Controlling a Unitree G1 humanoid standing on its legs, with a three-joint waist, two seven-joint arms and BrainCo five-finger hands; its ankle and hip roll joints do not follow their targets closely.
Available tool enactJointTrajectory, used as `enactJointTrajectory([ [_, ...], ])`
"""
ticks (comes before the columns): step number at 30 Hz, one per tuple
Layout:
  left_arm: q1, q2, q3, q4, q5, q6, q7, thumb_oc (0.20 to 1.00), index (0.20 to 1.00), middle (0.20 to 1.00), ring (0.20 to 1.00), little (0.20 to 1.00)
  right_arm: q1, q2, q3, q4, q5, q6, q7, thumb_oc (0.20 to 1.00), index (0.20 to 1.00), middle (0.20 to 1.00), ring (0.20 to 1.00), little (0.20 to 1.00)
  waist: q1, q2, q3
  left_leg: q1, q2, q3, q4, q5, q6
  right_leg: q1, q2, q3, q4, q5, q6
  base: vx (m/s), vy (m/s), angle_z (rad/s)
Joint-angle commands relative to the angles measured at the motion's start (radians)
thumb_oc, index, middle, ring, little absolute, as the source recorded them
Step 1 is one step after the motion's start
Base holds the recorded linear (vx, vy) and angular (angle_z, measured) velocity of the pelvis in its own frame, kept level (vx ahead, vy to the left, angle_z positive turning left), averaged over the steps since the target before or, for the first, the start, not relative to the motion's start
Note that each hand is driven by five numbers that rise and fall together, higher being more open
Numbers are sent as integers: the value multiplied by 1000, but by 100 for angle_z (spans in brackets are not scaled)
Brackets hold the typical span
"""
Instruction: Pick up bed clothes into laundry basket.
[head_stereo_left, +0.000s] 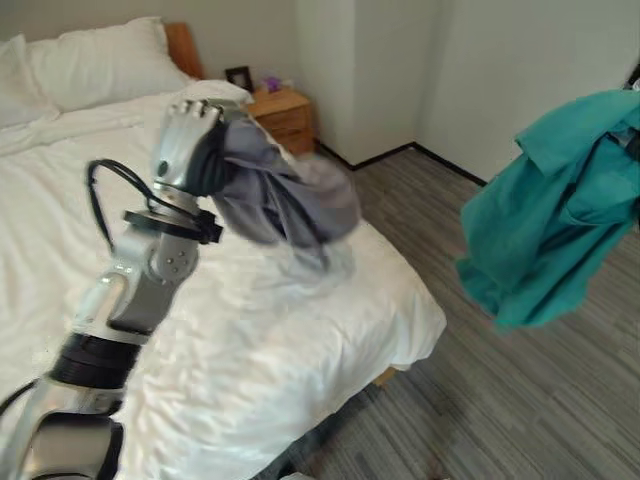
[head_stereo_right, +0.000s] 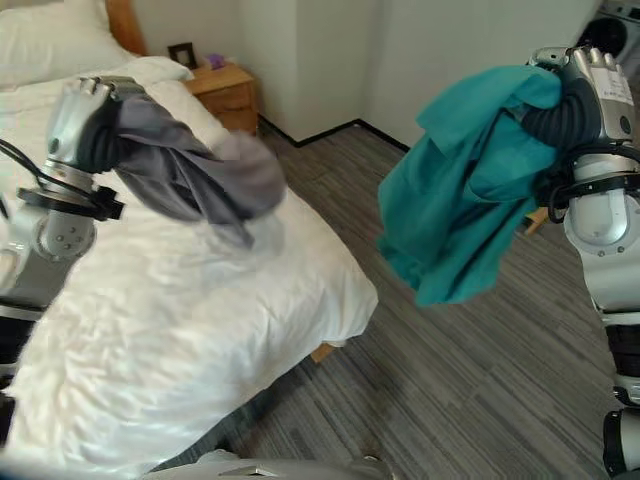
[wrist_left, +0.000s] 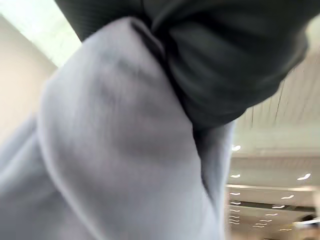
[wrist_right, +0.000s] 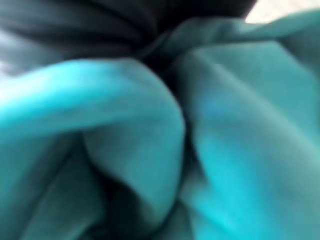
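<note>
We see the left hand (head_stereo_left: 190, 135) raised above the bed (head_stereo_left: 300, 330), its fingers curled round a grey garment (head_stereo_left: 285, 200) that hangs beside it, clear of the sheet. The right hand (head_stereo_right: 590, 85), held high over the floor (head_stereo_right: 480, 400), grips a teal garment (head_stereo_right: 465, 195) that drapes down beside and below it.

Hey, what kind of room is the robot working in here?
Most likely a bedroom: a bed with white bedding and pillows, and a wooden nightstand beside it holding a small picture frame.
</note>
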Motion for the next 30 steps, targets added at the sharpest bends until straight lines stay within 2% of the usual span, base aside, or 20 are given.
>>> enactJointTrajectory([
  [1, -112, 5, -13, 4, -141, -34, 13, 200, 200, 200, 200, 200, -133, -47, -12, -48, 29, -3, -19, 200, 200, 200, 200, 200, 48, 23, -21, -27, 14, -55, -58, 29, -36, 122, -33, -23, -1, -98, 82, -37, -162, -57],
  [2, -113, -48, -33, 27, -226, -35, 3, 200, 200, 200, 200, 200, -159, -54, 21, -48, 35, 1, -10, 200, 200, 200, 200, 200, 40, 21, -12, -27, 32, -69, -54, 49, -52, 118, -10, -2, -25, -110, 75, -38, -167, -69],
  [3, -119, -52, -29, 39, -240, -40, 1, 200, 200, 200, 200, 200, -182, -63, 44, -38, 37, 3, -11, 200, 200, 200, 200, 200, 43, 34, -11, -23, 42, -64, -55, 57, -61, 120, 1, 4, -32, -110, 68, -18, -336, -57],
  [4, -131, -100, -37, 55, -312, -38, 9, 200, 200, 200, 200, 200, -205, -54, 77, -38, 63, -1, -4, 200, 200, 200, 200, 200, 36, 34, 3, -25, 54, -101, -36, 59, -73, 116, 31, 34, -56, -125, 56, 40, -306, -62],
  [5, -141, -113, -35, 61, -344, -43, 8, 200, 200, 200, 200, 200, -214, -55, 90, -42, 68, 0, -4, 200, 200, 200, 200, 200, 29, 39, 17, -36, 73, -125, 9, 49, -78, 116, 50, 55, -59, -145, 42, 16, -371, -43],
  [6, -152, -123, -40, 65, -367, -49, 14, 200, 200, 200, 200, 200, -216, -51, 96, -54, 61, 5, -1, 200, 200, 200, 200, 200, 33, 36, 37, -67, 83, -165, 73, 59, -62, 107, 63, 63, -59, -141, 25, 53, -295, -54],
  [7, -156, -139, -45, 68, -388, -52, 25, 200, 200, 200, 200, 200, -202, -46, 101, -68, 43, 4, 5, 200, 200, 200, 200, 200, 45, 31, 52, -93, 59, -267, 112, 41, -50, 107, 72, 92, -59, -151, 14, 99, -307, -64],
  [9, -140, -161, -51, 57, -401, -53, 19, 200, 200, 200, 200, 200, -184, -50, 106, -75, -10, 13, 12, 200, 200, 200, 200, 200, 75, 7, 69, -132, -36, -460, 145, -29, -17, 108, 90, 176, -61, -163, -2, 173, -268, -124],
  [10, -140, -161, -52, 55, -401, -52, 19, 200, 200, 200, 200, 200, -180, -49, 103, -77, -12, 14, 12, 200, 200, 200, 200, 200, 75, 5, 67, -140, -39, -460, 152, -29, -13, 104, 87, 175, -61, -159, -1, 227, -288, -150],
  [11, -117, -183, -64, 29, -392, -48, 14, 200, 200, 200, 200, 200, -164, -25, 113, -78, -32, 10, 6, 200, 200, 200, 200, 200, 84, -5, 78, -158, -127, -539, 163, -96, 10, 112, 105, 248, -62, -174, -9, 191, -225, -168],
  [14, -84, -222, -72, 5, -387, -40, 7, 200, 200, 200, 200, 200, -122, 37, 95, -79, -5, 12, -12, 200, 200, 200, 200, 200, 87, 3, 84, -242, -207, -513, 190, -83, 39, 115, 122, 301, -68, -184, -22, 220, -181, -144],
  [17, -39, -236, -67, -17, -394, -38, 0, 200, 200, 200, 200, 200, -94, 100, 93, -67, -14, 19, -20, 200, 200, 200, 200, 200, 115, 24, 89, -352, -302, -498, 176, -43, 65, 152, 195, 386, -68, -215, -42, 307, -170, -165],
  [19, 7, -233, -54, -45, -401, -37, 3, 200, 200, 200, 200, 200, -83, 141, 106, -61, -27, 19, -25, 200, 200, 200, 200, 200, 162, 26, 87, -402, -321, -484, 145, -4, 67, 200, 222, 458, -68, -252, -59, 406, -110, -65],
  [21, 51, -241, -48, -58, -416, -32, -4, 200, 200, 200, 200, 200, -62, 175, 124, -31, -31, 19, -19, 200, 200, 200, 200, 200, 183, 25, 60, -346, -336, -503, 75, -18, 118, 216, 235, 474, -45, -271, -63, 424, -54, -88],
  [23, 85, -240, -60, -75, -409, -26, -11, 200, 200, 200, 200, 200, -14, 210, 120, -19, -51, 21, -21, 200, 200, 200, 200, 200, 186, -20, 44, -299, -352, -488, 32, -17, 153, 206, 219, 463, 74, -240, -33, 396, -59, -110],
  [24, 96, -238, -62, -69, -412, -22, -12, 200, 200, 200, 200, 200, -6, 220, 122, -12, -65, 24, -20, 200, 200, 200, 200, 200, 184, -34, 40, -280, -358, -477, 21, -25, 164, 180, 217, 459, 154, -204, 9, 300, -67, -74],
  [25, 102, -246, -67, -55, -420, -16, -11, 200, 200, 200, 200, 200, 7, 233, 122, 3, -87, 27, -21, 200, 200, 200, 200, 200, 176, -37, 45, -249, -351, -465, 9, -32, 174, 130, 203, 441, 277, -137, 85, 333, -46, -10],
  [26, 100, -253, -75, -50, -425, -9, -8, 200, 200, 200, 200, 200, 10, 235, 118, 9, -96, 35, -13, 200, 200, 200, 200, 200, 164, -32, 42, -218, -342, -471, -6, -48, 177, 92, 185, 423, 369, -90, 128, 380, -72, 0],
  [28, 85, -260, -107, -34, -415, 4, -11, 200, 200, 200, 200, 200, 4, 233, 114, 35, -99, 44, -17, 200, 200, 200, 200, 200, 117, 7, 55, -138, -294, -488, -55, -53, 175, -12, 193, 399, 573, -31, 128, 385, -4, -29],
  [30, 64, -271, -120, -16, -405, 5, -15, 200, 200, 200, 200, 200, -6, 233, 109, 50, -94, 46, -22, 200, 200, 200, 200, 200, 75, 38, 68, -92, -275, -503, -74, -75, 167, -109, 139, 362, 651, -58, 128, 406, 51, -1],
])
